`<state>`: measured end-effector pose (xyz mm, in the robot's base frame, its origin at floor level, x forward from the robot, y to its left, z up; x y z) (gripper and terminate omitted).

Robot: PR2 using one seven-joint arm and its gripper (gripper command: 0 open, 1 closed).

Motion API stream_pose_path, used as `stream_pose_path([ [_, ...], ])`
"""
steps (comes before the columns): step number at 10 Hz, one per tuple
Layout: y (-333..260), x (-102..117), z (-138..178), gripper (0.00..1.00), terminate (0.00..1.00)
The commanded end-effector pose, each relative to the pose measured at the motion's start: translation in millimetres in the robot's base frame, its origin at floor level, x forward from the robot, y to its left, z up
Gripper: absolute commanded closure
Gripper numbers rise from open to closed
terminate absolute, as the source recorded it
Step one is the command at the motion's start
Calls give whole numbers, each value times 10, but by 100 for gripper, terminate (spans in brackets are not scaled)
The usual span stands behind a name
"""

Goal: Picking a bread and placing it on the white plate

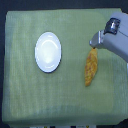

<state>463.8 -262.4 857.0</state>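
A PR2 gripper [94,46] is reaching in from the exterior view's right, touching the upper end of the bread [90,68] (grip unclear), which is lying on green cloth [30,95], well apart from the white plate [48,52].

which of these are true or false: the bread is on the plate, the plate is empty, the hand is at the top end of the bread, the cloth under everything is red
1. The bread is on the plate. False: it lies on the cloth, toward the exterior view's right of the plate, apart from it.
2. The plate is empty. True.
3. The hand is at the top end of the bread. True.
4. The cloth is red. False: it is green.
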Motion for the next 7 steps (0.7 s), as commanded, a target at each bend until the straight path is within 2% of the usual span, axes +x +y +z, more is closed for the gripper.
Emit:
stream_pose_path([
  [1,276,39,-430,0,0],
  [4,351,-30,-768,0,0],
  [7,336,-15,-951,0,0],
])
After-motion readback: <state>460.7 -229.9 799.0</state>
